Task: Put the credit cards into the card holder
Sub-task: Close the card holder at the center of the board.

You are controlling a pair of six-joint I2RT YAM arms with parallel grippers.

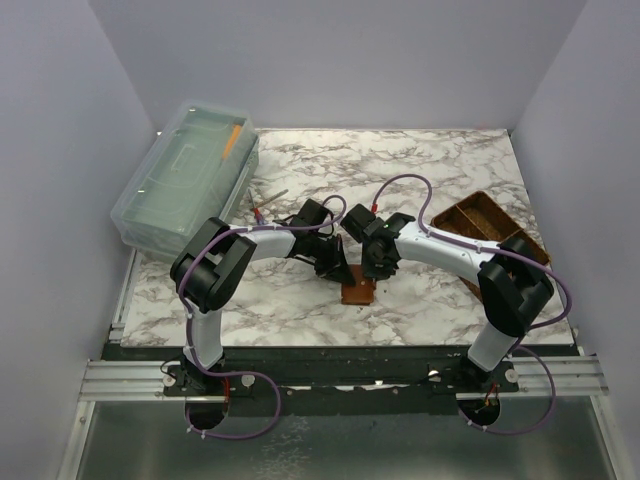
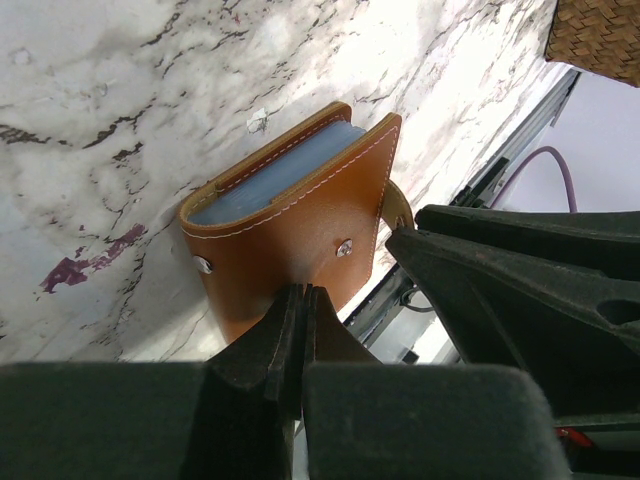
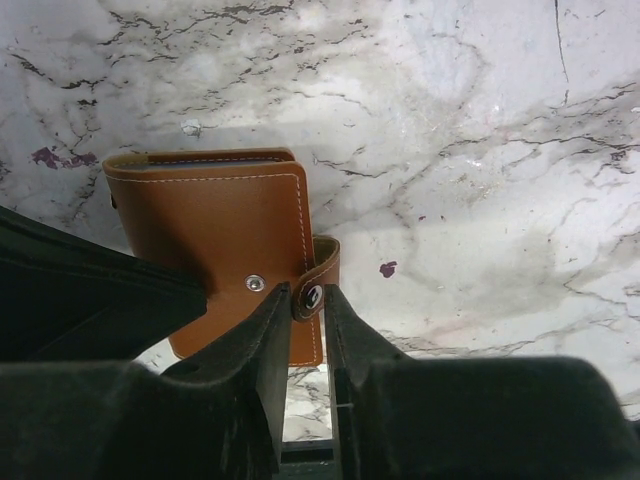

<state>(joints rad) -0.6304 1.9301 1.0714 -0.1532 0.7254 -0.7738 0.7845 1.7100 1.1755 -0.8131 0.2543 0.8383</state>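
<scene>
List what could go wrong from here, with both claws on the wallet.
1. The right claw appears to pinch only the snap tab of the card holder. That thin strap could slip free.
2. The left claw bites just the holder's near edge, so opposing pulls may twist or drag it.
3. The claws sit very close together, so a small correction might knock them.
</scene>
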